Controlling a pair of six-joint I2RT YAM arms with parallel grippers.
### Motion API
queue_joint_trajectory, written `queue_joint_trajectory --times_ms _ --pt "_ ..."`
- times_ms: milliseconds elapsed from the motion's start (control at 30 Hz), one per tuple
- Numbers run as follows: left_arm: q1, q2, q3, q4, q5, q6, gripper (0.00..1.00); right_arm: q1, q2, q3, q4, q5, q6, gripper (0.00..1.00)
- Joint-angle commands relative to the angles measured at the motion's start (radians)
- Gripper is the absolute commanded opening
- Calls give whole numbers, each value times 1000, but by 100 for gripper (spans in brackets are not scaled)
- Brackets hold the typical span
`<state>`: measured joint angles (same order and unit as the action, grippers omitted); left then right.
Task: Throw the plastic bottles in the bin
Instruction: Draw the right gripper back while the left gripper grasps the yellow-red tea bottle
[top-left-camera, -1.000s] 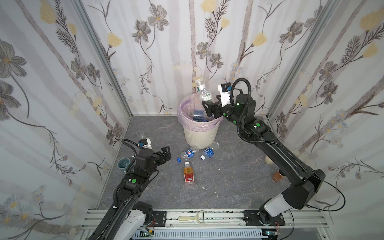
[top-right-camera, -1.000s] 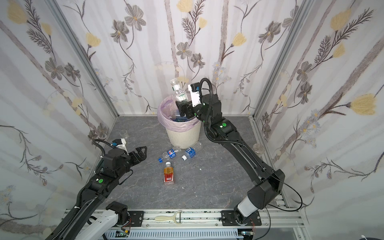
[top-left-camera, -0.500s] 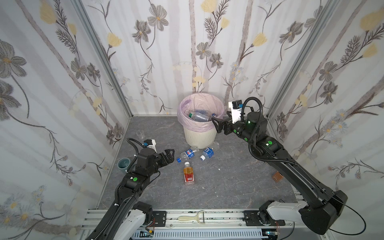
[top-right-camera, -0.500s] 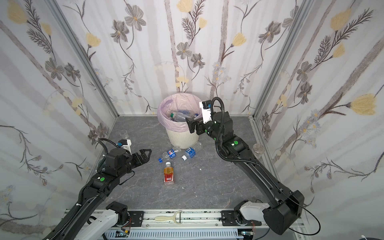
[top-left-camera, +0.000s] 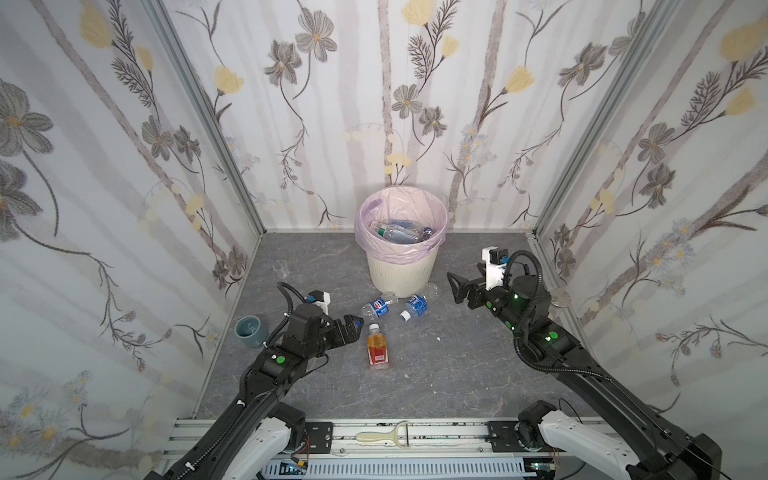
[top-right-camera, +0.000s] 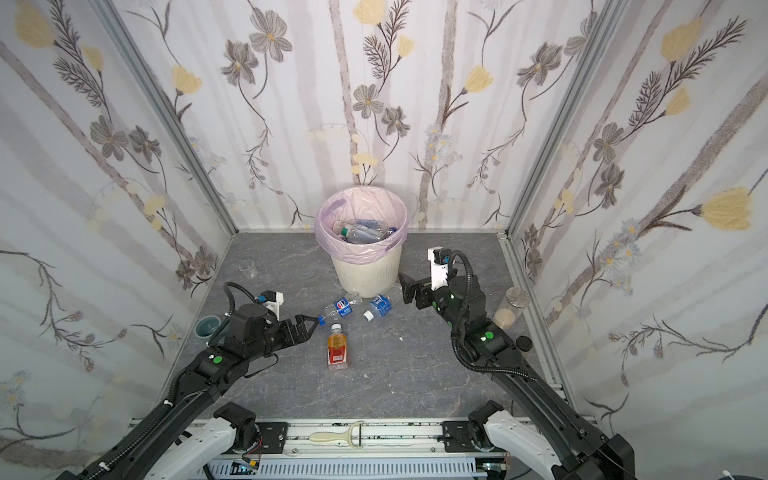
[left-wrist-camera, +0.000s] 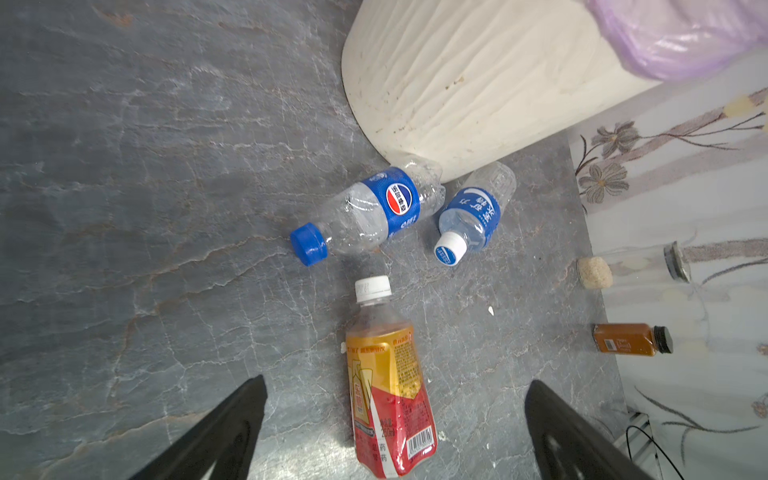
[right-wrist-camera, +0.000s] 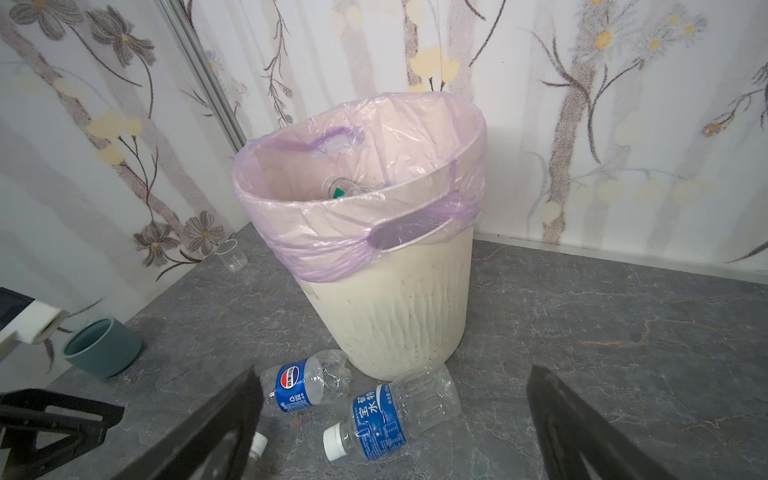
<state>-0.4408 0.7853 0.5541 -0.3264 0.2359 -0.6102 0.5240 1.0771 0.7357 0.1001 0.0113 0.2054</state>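
Note:
The cream bin (top-left-camera: 401, 266) with its pink bag stands at the back wall, and several plastic bottles (top-left-camera: 395, 232) lie inside it. Three bottles lie on the floor in front of it. They are a clear blue-capped one (top-left-camera: 376, 306), a clear white-capped one (top-left-camera: 415, 306) and an orange-red one (top-left-camera: 377, 349). My left gripper (top-left-camera: 353, 326) is open, low, just left of the orange-red bottle (left-wrist-camera: 386, 390), which lies between its fingers in the left wrist view. My right gripper (top-left-camera: 455, 289) is open and empty, right of the bin (right-wrist-camera: 395, 311), facing the white-capped bottle (right-wrist-camera: 382, 419).
A teal cup (top-left-camera: 250, 331) and a clear plastic cup (top-left-camera: 281, 269) stand by the left wall. A brown jar (left-wrist-camera: 631, 340) and a metal-lidded glass jar (left-wrist-camera: 594, 272) stand by the right wall. A white peeler (top-left-camera: 384, 438) rests on the front rail.
The right gripper let a clear bottle fall into the bin, then drew back down and to the right. The left gripper moved forward toward the orange-red bottle.

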Motion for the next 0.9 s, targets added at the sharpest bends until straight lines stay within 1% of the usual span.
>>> queue_joint_trajectory --times_ms 0,167,267,367,500,600,867 --pt "-41 17 -6 15 -29 -29 98 -6 -21 -60 46 12 42 100" --pt "-113 75 -4 34 -67 -57 97 -6 -47 -120 39 6 72 100" --pt "-159 135 8 55 -68 -72 96 -6 -64 -146 43 6 84 100" --pt "-219 210 30 68 -92 -75 96 -7 -72 -156 41 7 88 100" --pt "-284 320 60 79 -158 -76 95 -8 -70 -155 39 7 87 100" --pt "-305 389 80 97 -188 -78 94 -7 -69 -157 37 6 88 100" --pt "-356 562 105 143 -228 -88 91 -9 -89 -186 32 14 84 100"
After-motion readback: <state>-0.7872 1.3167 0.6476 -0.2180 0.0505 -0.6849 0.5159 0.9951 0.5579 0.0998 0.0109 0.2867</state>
